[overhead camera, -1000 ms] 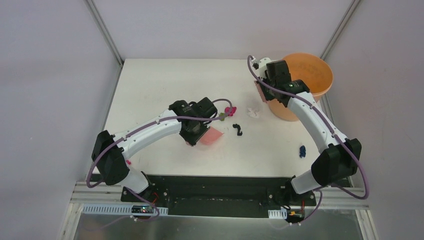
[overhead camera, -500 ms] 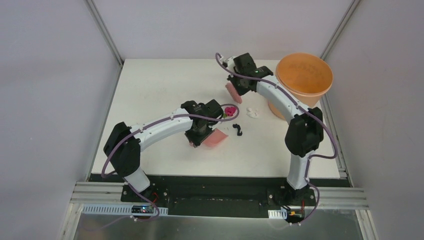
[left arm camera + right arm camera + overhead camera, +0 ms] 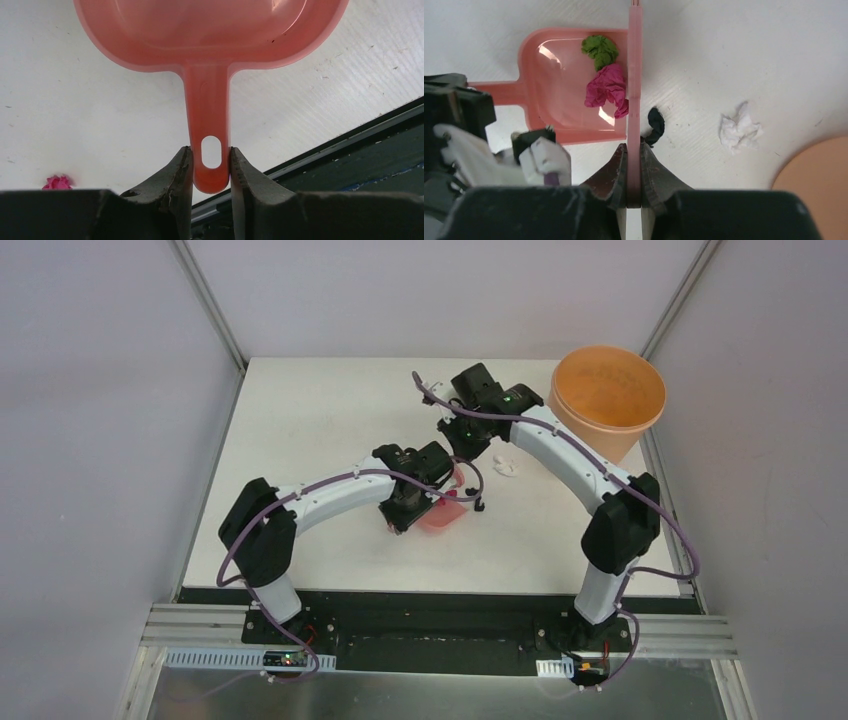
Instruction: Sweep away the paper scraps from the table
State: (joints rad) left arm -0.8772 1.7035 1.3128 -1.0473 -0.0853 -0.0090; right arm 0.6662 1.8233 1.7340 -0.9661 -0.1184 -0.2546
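Note:
My left gripper [image 3: 211, 162] is shut on the handle of the pink dustpan [image 3: 210, 30], which I hold with its handle raised off the white table [image 3: 300, 420]. My right gripper [image 3: 634, 150] is shut on the pink brush [image 3: 634, 70], which stands across the pan's open mouth. A green scrap [image 3: 600, 49] and a magenta scrap [image 3: 607, 90] lie at the dustpan's [image 3: 559, 90] mouth, against the brush. A black scrap [image 3: 655, 125] sits just on the other side of the brush, and a white scrap [image 3: 739, 131] lies further right. Another magenta scrap [image 3: 57, 182] lies near the table's front edge.
The orange bucket [image 3: 607, 390] stands at the table's back right corner, right of my right arm. The table's black front strip [image 3: 350, 145] runs in front of the dustpan handle. Both arms cross over the middle of the table.
My right arm swung left from the bucket and brought the brush down to the dustpan's mouth. My left arm lowered the dustpan. The green and magenta scraps now lie at the pan's mouth.

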